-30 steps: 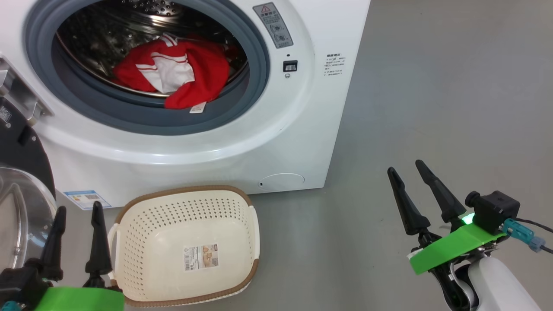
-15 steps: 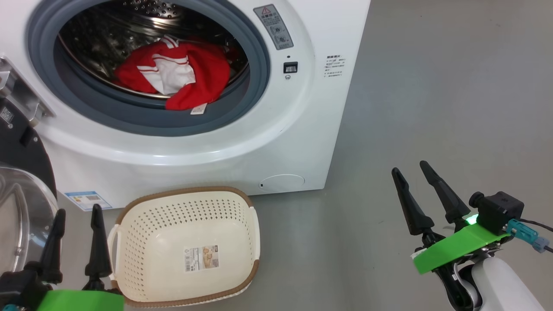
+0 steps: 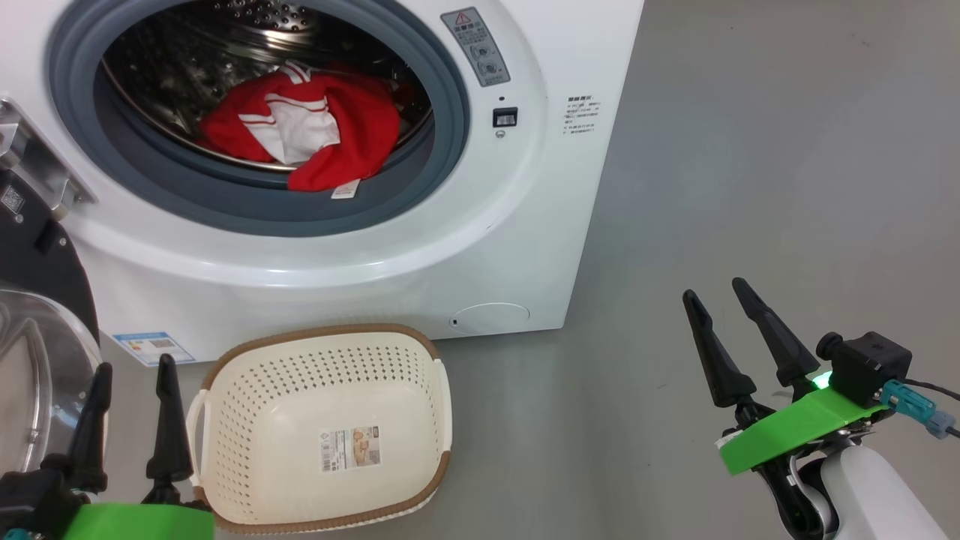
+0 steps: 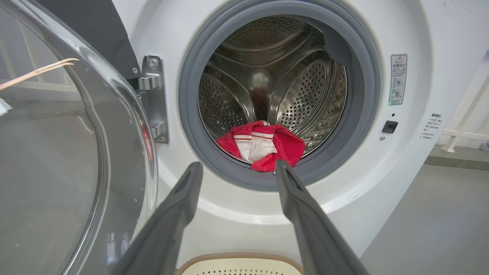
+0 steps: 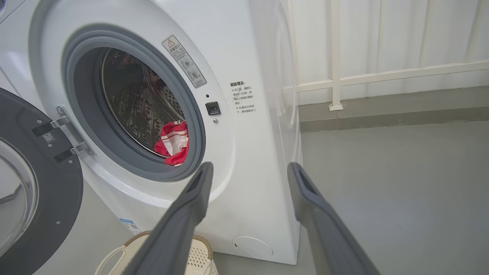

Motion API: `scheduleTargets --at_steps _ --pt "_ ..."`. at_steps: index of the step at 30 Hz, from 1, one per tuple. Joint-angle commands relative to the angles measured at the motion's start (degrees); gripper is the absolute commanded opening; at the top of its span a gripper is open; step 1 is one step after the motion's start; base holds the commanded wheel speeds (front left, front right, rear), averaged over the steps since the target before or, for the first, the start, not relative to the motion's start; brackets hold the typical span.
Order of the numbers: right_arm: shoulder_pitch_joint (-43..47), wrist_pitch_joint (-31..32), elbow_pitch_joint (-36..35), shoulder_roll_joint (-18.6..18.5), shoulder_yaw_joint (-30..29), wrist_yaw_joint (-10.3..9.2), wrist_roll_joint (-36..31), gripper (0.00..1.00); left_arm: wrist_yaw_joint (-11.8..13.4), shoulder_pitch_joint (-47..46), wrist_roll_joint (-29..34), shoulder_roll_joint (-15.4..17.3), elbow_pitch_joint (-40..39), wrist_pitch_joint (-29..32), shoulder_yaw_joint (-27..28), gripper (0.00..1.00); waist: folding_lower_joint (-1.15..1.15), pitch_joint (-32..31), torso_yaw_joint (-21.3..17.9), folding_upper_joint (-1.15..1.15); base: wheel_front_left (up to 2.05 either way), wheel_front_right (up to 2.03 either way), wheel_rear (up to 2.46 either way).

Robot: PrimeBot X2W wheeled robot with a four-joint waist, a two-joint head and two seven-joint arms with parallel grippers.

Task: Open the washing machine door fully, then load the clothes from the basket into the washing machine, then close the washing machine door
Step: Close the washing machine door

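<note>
The white washing machine (image 3: 525,225) stands with its round black door (image 3: 34,277) swung open to the left, the glass bowl (image 4: 57,152) close beside my left fingers. Red clothes with white stripes (image 3: 307,131) lie at the front of the steel drum, one corner with a tag draped onto the grey gasket (image 3: 360,214). On the floor in front sits the cream basket (image 3: 315,332), holding nothing but its bottom label. My left gripper (image 3: 135,364) is open at the basket's left side. My right gripper (image 3: 713,290) is open over bare floor to the machine's right.
Grey floor (image 3: 750,150) stretches to the right of the machine. A white railing (image 5: 336,76) runs along the wall behind it. The open door (image 5: 38,191) takes up the space left of the basket (image 5: 198,259).
The left gripper has drifted slightly lower in the head view, the right one a little to the right. Clothes, basket and door have not moved.
</note>
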Motion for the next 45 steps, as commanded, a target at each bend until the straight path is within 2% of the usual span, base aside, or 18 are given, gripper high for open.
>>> scheduleTargets --at_steps 1,31,45 --pt "0.40 -0.26 -1.34 -0.26 0.70 0.09 -0.60 1.00 0.28 -1.34 0.39 1.00 -1.40 -0.30 2.14 1.00 0.00 -0.03 0.01 0.00 0.00 0.00 0.00" --pt "0.44 -0.26 -1.19 -0.26 0.84 0.09 -0.48 1.00 0.35 -1.09 -0.17 0.85 -1.59 -0.30 1.81 1.00 0.00 -0.45 -0.12 0.00 -0.03 0.03 0.00" --pt "0.69 -0.26 -1.34 -0.33 0.72 0.09 -0.42 1.00 0.19 -0.72 -0.55 0.94 -1.90 -0.30 1.55 1.00 0.00 -0.66 -0.07 0.00 -1.38 1.31 0.07"
